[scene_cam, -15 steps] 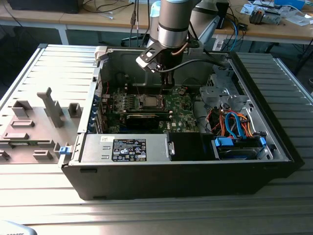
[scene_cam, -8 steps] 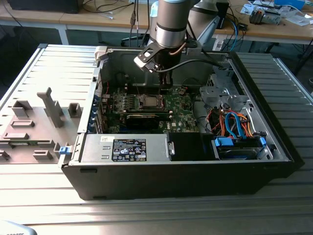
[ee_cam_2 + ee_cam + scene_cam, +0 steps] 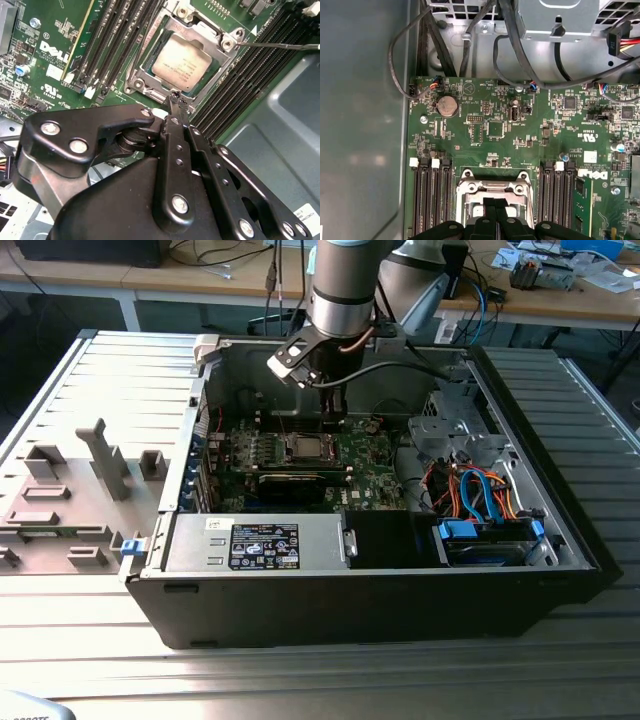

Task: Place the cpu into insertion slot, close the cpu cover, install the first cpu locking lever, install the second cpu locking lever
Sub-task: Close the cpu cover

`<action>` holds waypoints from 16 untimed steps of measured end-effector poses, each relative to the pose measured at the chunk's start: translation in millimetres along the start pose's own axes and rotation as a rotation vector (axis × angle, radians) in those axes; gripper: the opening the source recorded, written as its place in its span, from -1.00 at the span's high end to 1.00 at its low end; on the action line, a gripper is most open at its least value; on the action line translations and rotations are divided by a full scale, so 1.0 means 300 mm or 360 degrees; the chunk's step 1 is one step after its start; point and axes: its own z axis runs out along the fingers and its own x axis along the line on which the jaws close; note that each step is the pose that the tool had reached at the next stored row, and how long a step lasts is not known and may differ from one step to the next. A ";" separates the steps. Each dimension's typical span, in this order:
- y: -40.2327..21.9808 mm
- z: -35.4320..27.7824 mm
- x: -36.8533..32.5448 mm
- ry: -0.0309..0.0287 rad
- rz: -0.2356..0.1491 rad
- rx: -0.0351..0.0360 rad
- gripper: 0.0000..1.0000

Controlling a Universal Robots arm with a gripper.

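exterior view: showing an open computer case (image 3: 350,612) lying on a slatted metal table (image 3: 100,665). catching the arm (image 3: 342,280) hanging in from twelve o'clock and pointing the gripper (image 3: 327,423) down at the green motherboard (image 3: 370,455), just above the socket. finding the cpu (image 3: 308,448) seated in that socket, grey top facing up. placing a silver power supply (image 3: 260,543) at six o'clock of the board, orange and blue cables (image 3: 480,495) at four o'clock, and some grey blocks (image 3: 105,465) at nine o'clock, outside the case.

second wrist view: showing the cpu lying flat inside the socket, with the cpu cover (image 3: 142,80) lying down around it and the chip's metal top showing through the window. showing the gripper clenched, fingertips (image 3: 175,107) pressing together at the rim of the cover; not telling whether touching it. picking out a thin metal lever (image 3: 280,45) running from the socket's corner out across the black memory slots (image 3: 112,45).

first wrist view: looking along the board, seeing both fingers lying side by side over the socket frame, memory slots flanking it on either side, a round coin battery (image 3: 447,106) sitting well apart from the socket, and black wires (image 3: 510,55) looping near the board's edge.
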 end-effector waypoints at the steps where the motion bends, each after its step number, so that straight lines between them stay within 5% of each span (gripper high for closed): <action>1: -0.002 0.000 0.000 0.00001 0.0000 0.0000 0.79; 16: -0.048 0.002 0.002 0.00000 0.0000 0.0000 0.79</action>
